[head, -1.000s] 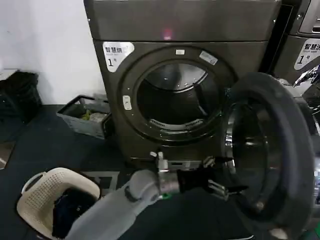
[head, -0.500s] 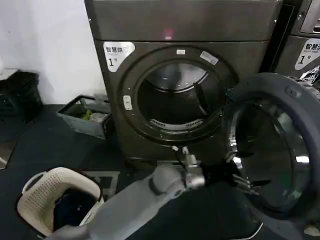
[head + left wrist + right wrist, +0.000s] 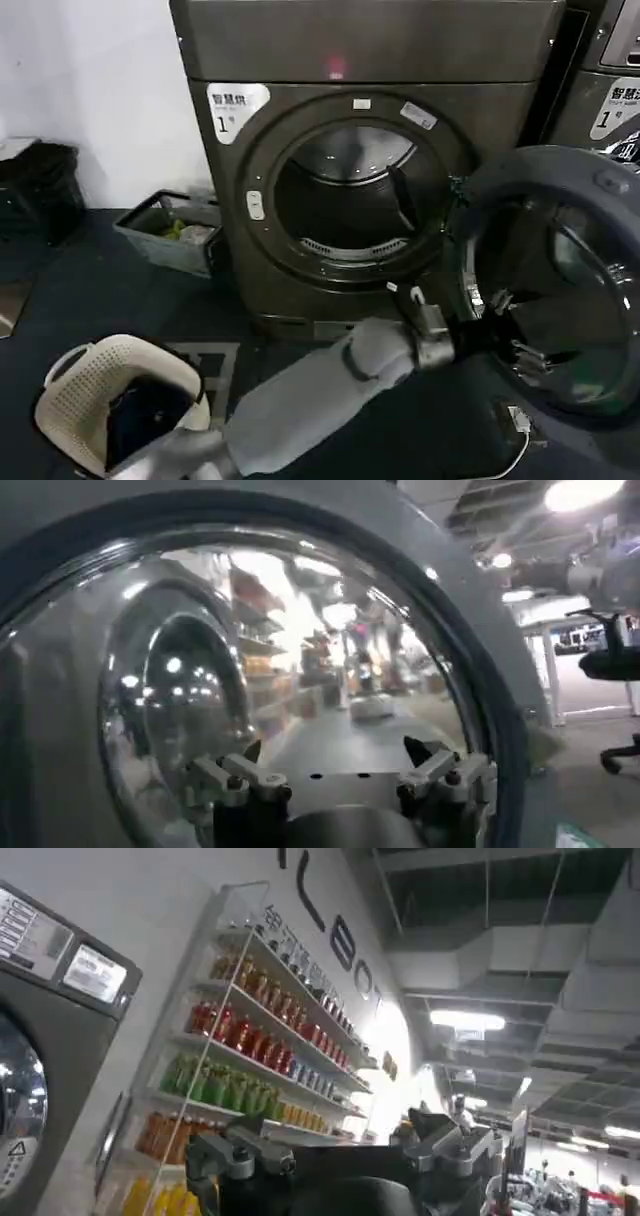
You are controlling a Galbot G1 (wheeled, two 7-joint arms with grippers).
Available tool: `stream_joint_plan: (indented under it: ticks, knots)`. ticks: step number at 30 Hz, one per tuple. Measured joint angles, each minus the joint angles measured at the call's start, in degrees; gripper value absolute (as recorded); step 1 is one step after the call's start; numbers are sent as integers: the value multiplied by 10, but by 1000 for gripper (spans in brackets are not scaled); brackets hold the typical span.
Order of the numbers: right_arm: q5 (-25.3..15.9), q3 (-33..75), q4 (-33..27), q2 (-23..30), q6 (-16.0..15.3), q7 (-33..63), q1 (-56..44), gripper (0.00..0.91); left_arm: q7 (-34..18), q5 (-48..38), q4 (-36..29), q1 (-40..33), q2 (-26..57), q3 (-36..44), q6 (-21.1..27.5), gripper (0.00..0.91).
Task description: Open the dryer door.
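One large round porthole door [image 3: 560,280], dark grey-blue rim around dark glass, stands swung wide at the right of the bronze-grey front-loading dryer [image 3: 360,150]; it looks rigid, heavy and hinge-bound, best pushed at the rim. The left gripper [image 3: 520,335], fingers spread and holding nothing, rests against its inner face. The dryer's white sticker [image 3: 236,105] reads "1" under characters too small to read.

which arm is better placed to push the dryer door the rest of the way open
Left, probably. The left gripper is open and reaches right up to the inner face of the dryer door, already swung wide from the dryer. The right gripper faces shelves of bottles instead.
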Motion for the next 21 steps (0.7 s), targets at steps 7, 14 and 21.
stream_joint_plan:
  ticks: [7, 14, 21]
  knots:
    - [0, 2, -2, -5, 1, -1, 0, 907, -19, 18, 44, -1, 0, -4, -14, 907]
    - [0, -2, -3, -8, 1, -2, 2, 907, -24, 30, 81, -6, 0, -9, -19, 907]
    - [0, -2, -6, -12, 0, -15, 2, 907, -27, 23, 88, -7, 0, -9, -23, 907]
